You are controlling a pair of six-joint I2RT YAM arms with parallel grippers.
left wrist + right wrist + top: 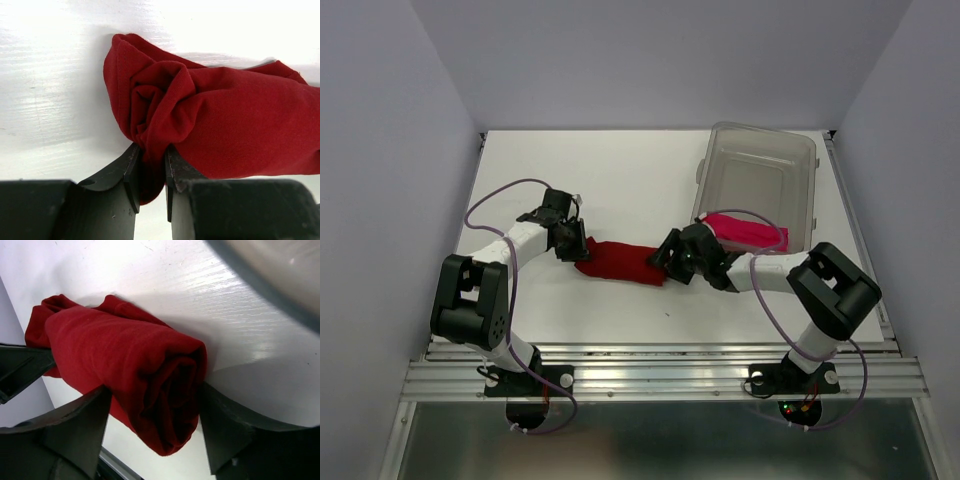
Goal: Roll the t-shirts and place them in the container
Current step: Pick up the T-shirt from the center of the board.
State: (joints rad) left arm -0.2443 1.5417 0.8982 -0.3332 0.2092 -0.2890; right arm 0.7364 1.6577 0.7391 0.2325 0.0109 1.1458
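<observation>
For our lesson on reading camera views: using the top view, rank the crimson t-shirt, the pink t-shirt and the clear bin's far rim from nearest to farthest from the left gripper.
1. Crimson t-shirt, at the left gripper, pinched.
2. Pink t-shirt, to the right, at the bin's near end.
3. Clear bin's far rim, back right.

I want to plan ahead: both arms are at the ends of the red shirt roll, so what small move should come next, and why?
Probably close the right gripper on its end: the red t-shirt is already rolled, the left gripper pinches the other end, and the right fingers only straddle the roll.
</observation>
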